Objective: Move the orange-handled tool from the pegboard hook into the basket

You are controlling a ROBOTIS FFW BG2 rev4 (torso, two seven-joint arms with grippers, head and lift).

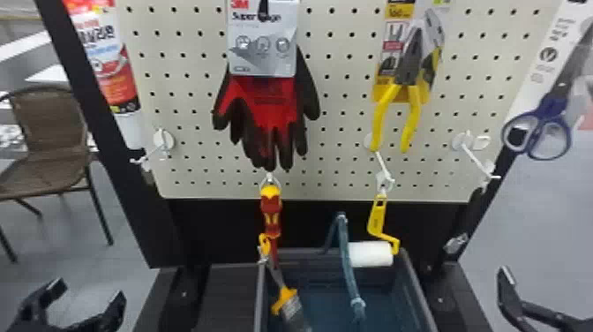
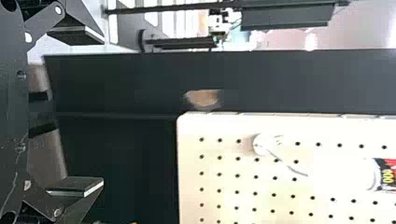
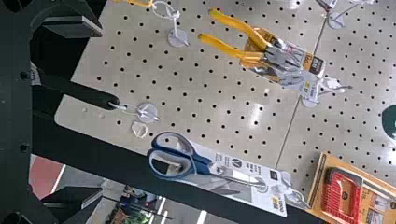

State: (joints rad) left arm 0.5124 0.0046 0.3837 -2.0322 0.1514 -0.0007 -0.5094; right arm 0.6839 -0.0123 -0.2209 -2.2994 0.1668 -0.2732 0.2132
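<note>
Tool (image 1: pixel 287 296): in basket (image 1: pixel 415 287), placing apparently done
Left pincer (image 1: pixel 88 290): wide open, empty
Right pincer (image 3: pixel 101 112): likewise
Next: probably keep clear

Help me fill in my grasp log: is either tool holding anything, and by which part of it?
Nothing is held: the left black tool and the right black tool both stand open, fingers wide apart.

Red-and-black gloves (image 1: pixel 270 106), on grey card, hanging. Yellow-handled pliers (image 1: pixel 410 110), carded, right of the gloves. Blue-handled scissors (image 1: pixel 542 114), carded, far right. Paint roller (image 1: pixel 370 254), white sleeve, yellow handle, below the pliers. Brown woven chair (image 1: pixel 48 128), at left. Red item (image 3: pixel 343 191) in cardboard packaging, possibly a tool. Black handle (image 3: pixel 88 95), looped at its end.
</note>
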